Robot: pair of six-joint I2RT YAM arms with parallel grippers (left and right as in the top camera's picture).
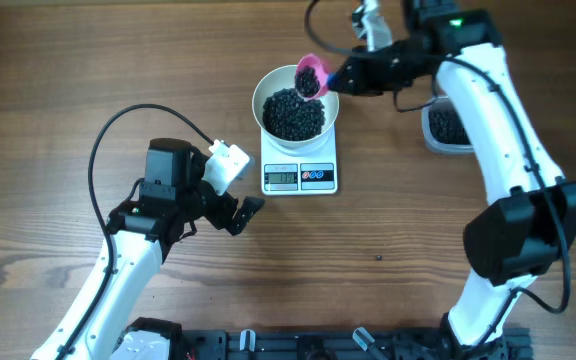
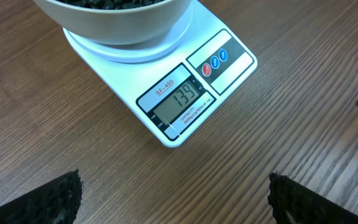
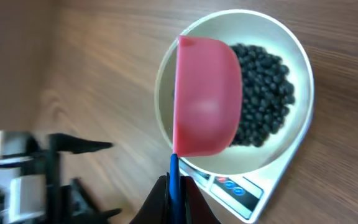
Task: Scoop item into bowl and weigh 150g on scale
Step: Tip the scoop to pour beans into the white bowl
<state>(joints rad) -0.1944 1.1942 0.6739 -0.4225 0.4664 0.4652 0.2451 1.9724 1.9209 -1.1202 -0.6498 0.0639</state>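
The white bowl (image 1: 295,106) stands on the white scale (image 1: 300,178) and holds a heap of black beads (image 1: 293,114). The scale's display (image 2: 178,101) reads 139. My right gripper (image 1: 343,78) is shut on the blue handle (image 3: 174,177) of a pink scoop (image 1: 311,77), which hangs tilted over the bowl's right rim with black beads in it. In the right wrist view the scoop's pink back (image 3: 207,104) covers the bowl's left half. My left gripper (image 1: 243,212) stands open over bare table, just left of the scale's front.
A clear tub (image 1: 446,128) with more black beads sits right of the scale, partly under the right arm. One stray bead (image 1: 378,257) lies on the wood in front. The arm bases run along the table's near edge.
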